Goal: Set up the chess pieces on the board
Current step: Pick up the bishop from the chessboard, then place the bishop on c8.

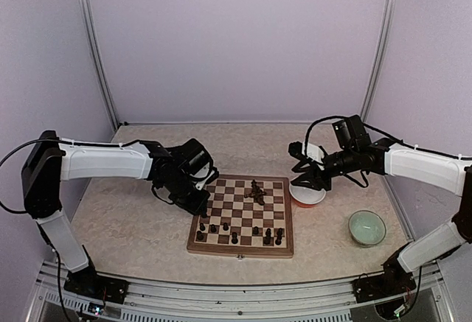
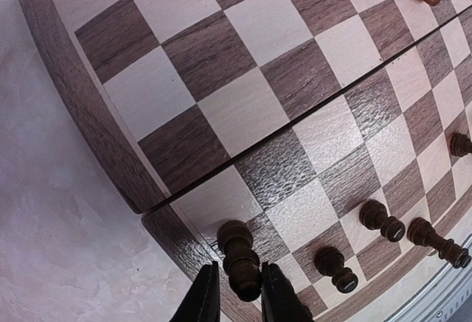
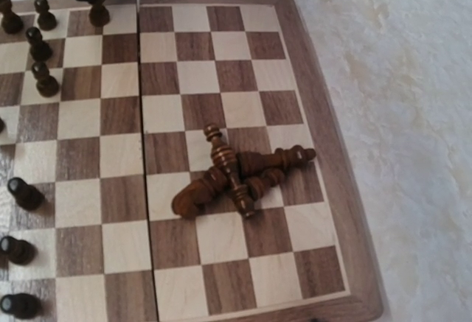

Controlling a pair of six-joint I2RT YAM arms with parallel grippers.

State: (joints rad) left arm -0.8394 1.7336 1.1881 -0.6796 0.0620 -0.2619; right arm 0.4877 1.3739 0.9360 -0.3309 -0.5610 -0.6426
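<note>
Left wrist view puts us right on the job: a dark edge piece (image 2: 237, 252) stands upright on the left-hand column of the board (image 2: 96, 116), just on the near side of its centre fold. The left gripper (image 2: 240, 265) straddles it, fingers (image 2: 279, 300) closing in on both sides, but not yet clamped on its body. We'd guess the narrow gap is bc the piece is tiny and top-heavy, and holding it round the stem will keep it from tipping. The other dark chess pieces (image 1: 234, 237) stand in loose ranks on the board's near half, some off-centre on their squares, so prob. not all are in final spots. Further out, on the far half, a heap of lighter brown pieces (image 3: 236, 175) lies tumbled, crossing one another, none upright. Those look unsorted, so we judge the setup under halfway. Right wrist view looks down on that heap, which suggests the right arm is placed to reach it next, but its own fingers don't show there. In the top view the right gripper (image 1: 308, 176) hovers over a white bowl (image 1: 306, 197) just beside the board, and it's partly open. A green bowl (image 1: 366, 228) sits apart on the table (image 1: 133, 219), nr the right arm's base.
</note>
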